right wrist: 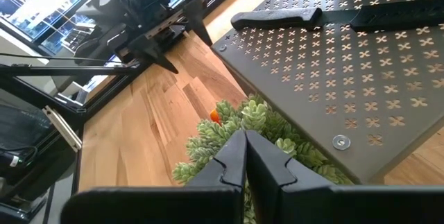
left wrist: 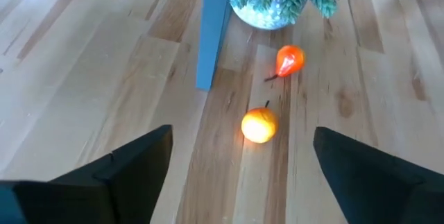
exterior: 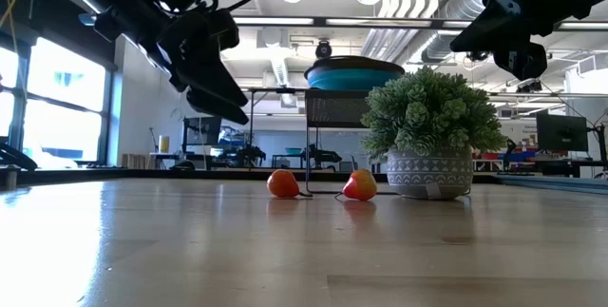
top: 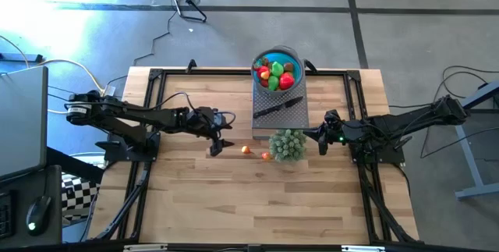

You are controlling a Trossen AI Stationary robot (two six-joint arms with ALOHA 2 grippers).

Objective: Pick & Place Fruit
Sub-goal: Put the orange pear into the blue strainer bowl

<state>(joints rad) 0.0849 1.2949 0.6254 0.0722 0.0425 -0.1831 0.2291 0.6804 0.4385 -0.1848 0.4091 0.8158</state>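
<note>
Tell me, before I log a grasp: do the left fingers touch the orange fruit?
Apart. The left wrist view shows the orange fruit lying on bare wood ahead of the open left fingers.

The table [top: 234, 205] in front of the arms is left bare, so a free path is offered there from either side. Between the left gripper [top: 217, 144] and the two loose fruits, the orange one [top: 246, 150] and the red one [top: 265, 156], open wood is seen, with no obstacle. The red one is crowded by the plant [top: 288, 144] just beside it. Passage behind the fruits is blocked by the perforated stand [top: 280, 108], on which the bowl [top: 277, 70] and a knife [top: 277, 108] are carried. The right gripper [top: 322, 143], fingers closed, is held close to the plant's far side.
</note>
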